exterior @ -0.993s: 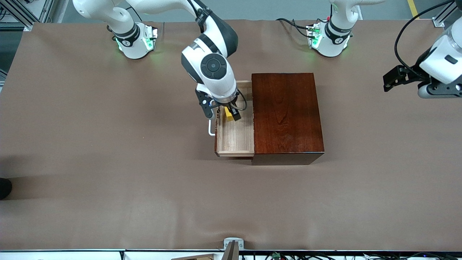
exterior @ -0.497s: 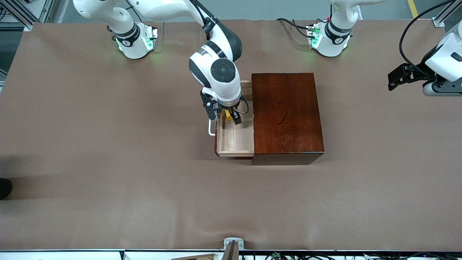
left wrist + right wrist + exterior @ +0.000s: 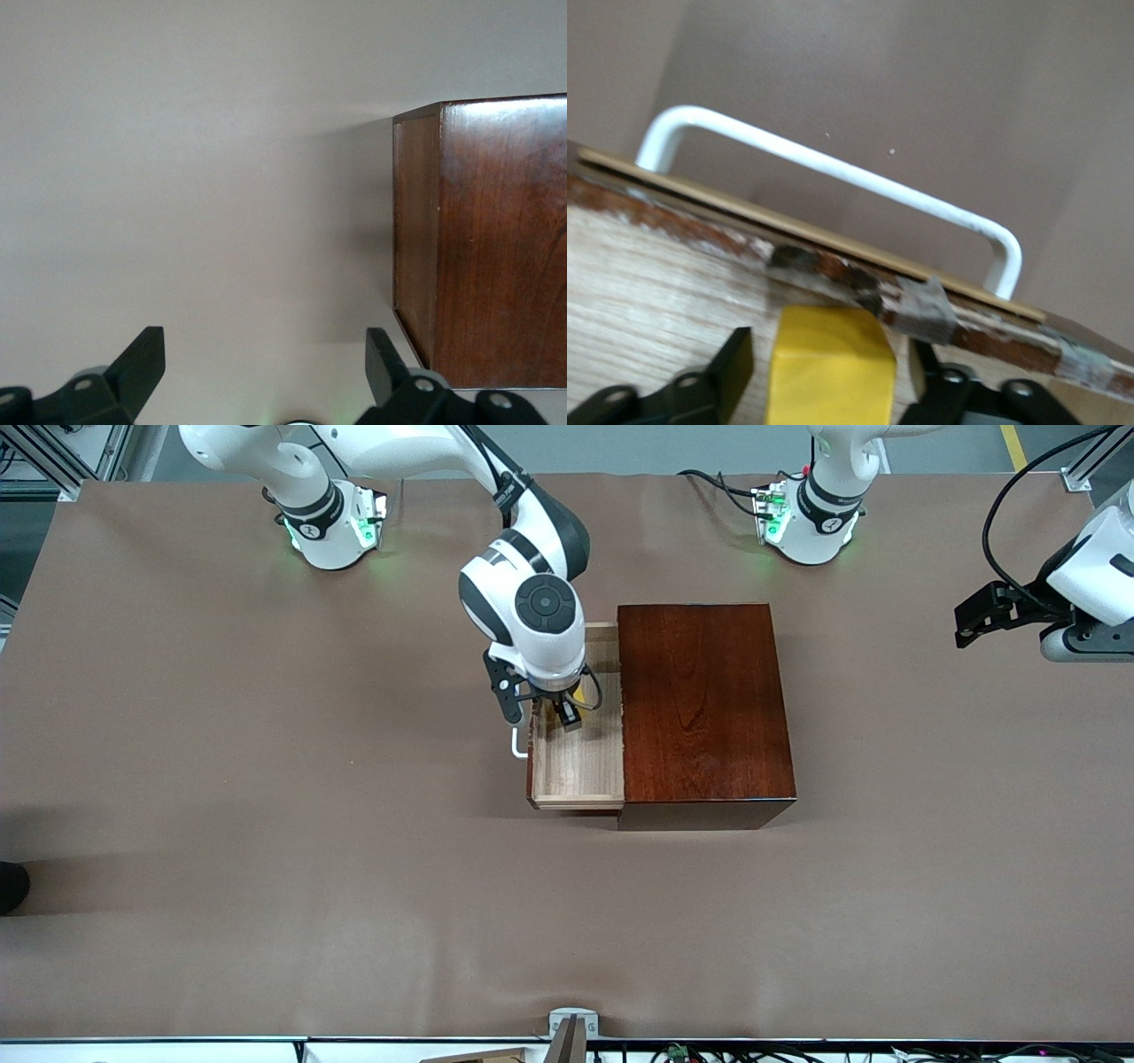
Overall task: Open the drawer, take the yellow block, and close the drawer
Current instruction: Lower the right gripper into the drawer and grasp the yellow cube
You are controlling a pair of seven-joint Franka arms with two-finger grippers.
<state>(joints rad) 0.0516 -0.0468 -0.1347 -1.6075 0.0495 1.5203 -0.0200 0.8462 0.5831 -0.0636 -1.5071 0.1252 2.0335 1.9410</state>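
Note:
The drawer [image 3: 576, 766] of the dark reddish-brown wooden box [image 3: 700, 700] stands pulled out toward the right arm's end of the table. Its pale wood floor and white handle [image 3: 516, 742] show. My right gripper [image 3: 563, 707] is down in the drawer, open, with a finger on each side of the yellow block [image 3: 827, 363] and small gaps between them. The handle [image 3: 833, 173] and the drawer's front wall show close by in the right wrist view. In the front view the wrist hides most of the block. My left gripper [image 3: 974, 615] waits open and empty in the air at the left arm's end of the table.
The left wrist view shows the open left gripper [image 3: 261, 372] over bare brown table cover, with the box's side [image 3: 478, 239] beside it. The arms' bases [image 3: 332, 527] stand along the table edge farthest from the front camera.
My right gripper has shifted and settled lower in the drawer, so the wrist now covers most of the yellow block. My left gripper has drifted slightly toward its end of the table.

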